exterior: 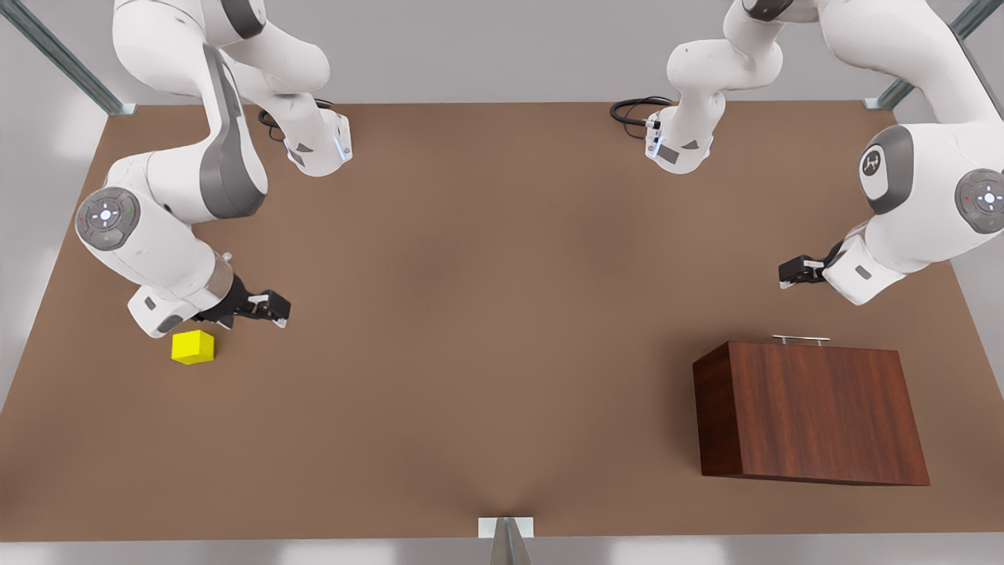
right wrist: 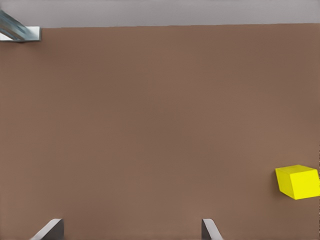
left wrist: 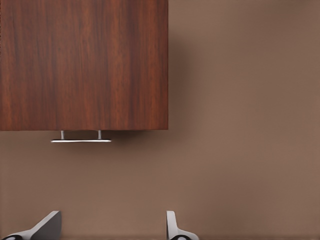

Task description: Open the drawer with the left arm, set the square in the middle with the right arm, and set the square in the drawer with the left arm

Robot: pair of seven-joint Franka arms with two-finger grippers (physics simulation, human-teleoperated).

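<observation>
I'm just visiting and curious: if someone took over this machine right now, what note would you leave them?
Left hand: open, empty, in the air near the cabinet, short of its handle.
Right hand: open, empty, beside the cube but not on it.
Cube: on the table, at the front view's left, far from the cabinet.
Drawer: shut, handle untouched.
Done: nothing yet; both hands are merely near their targets.
Left: left hand pulls the drawer open, right hand moves the cube to the table's middle, left hand puts it in the drawer.
</observation>
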